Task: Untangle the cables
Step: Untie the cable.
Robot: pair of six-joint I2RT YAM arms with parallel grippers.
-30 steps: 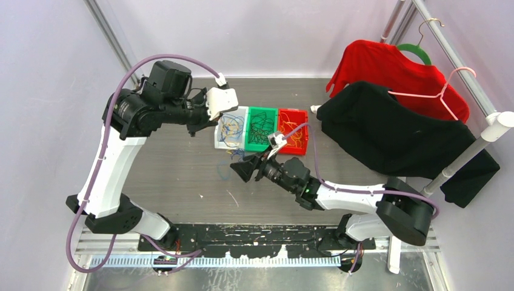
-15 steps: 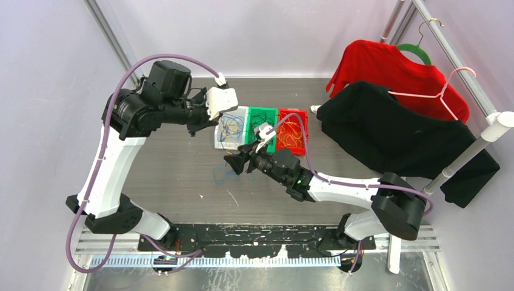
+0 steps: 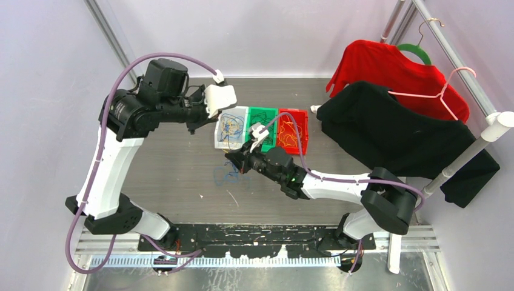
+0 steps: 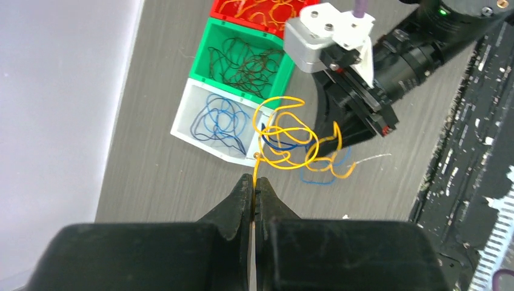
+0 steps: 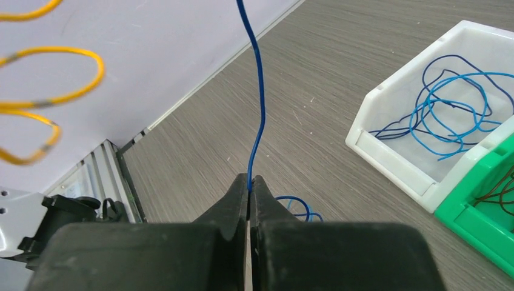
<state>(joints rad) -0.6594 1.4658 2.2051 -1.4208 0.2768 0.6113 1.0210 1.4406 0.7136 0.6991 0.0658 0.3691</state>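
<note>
The left arm (image 3: 115, 163) stood tall from its base, elbow high, its forearm reaching level to the right above the counter (image 3: 176, 188) toward the white bin (image 4: 180, 118). The left fingers (image 4: 253, 185) were pinched shut on an orange-yellow cable (image 4: 285, 140), whose loops hung beyond the tips, snarled with a strand of blue. The right arm (image 3: 333, 182) lay low, stretched leftward across the counter, its wrist just in front of the green bin (image 4: 199, 66). The right fingers (image 5: 249, 182) were clamped on a blue cable (image 5: 259, 103) that ran straight up from the tips (its upper end left the wrist view). A loose blue tangle (image 3: 225, 176) lay on the counter beneath them. Blue cables filled the white bin, dark ones the green, orange ones the red bin (image 4: 242, 24).
</note>
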